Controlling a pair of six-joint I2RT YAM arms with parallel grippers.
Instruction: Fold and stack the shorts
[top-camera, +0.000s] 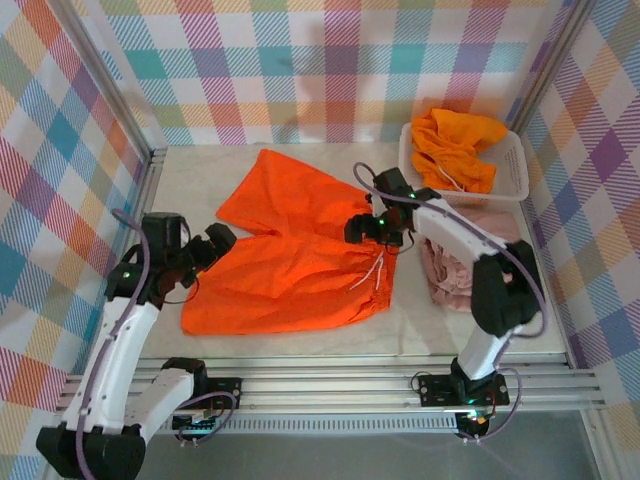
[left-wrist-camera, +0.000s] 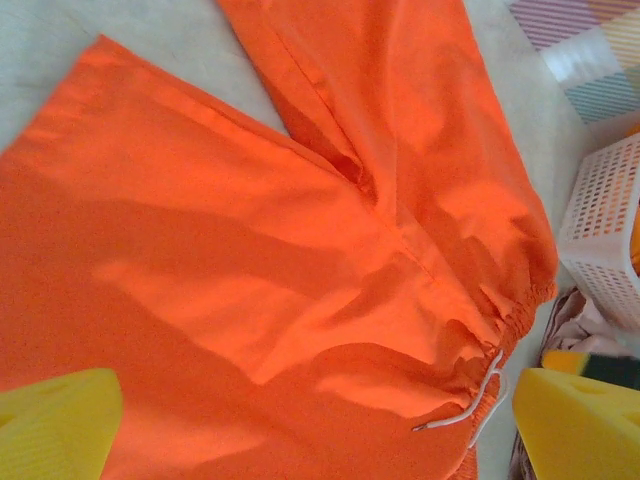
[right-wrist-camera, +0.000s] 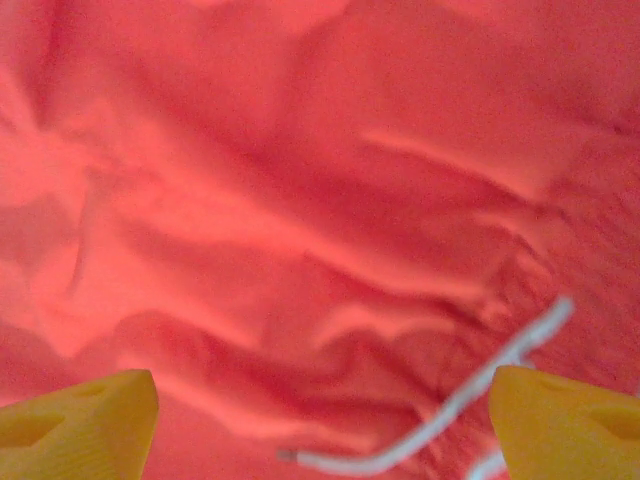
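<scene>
One bright orange pair of shorts lies spread flat in the middle of the table, its gathered waist and white drawstring to the right. My left gripper hovers at the left edge of the cloth, open, its yellow fingertips wide apart above the fabric. My right gripper sits over the waist, also open; between its fingertips I see rumpled orange cloth and the drawstring. A dusty pink pair lies folded at the right, partly under the right arm.
A white lattice basket at the back right holds more crumpled orange shorts. The basket wall appears beyond the waistband. Plaid walls and a metal frame enclose the table on three sides.
</scene>
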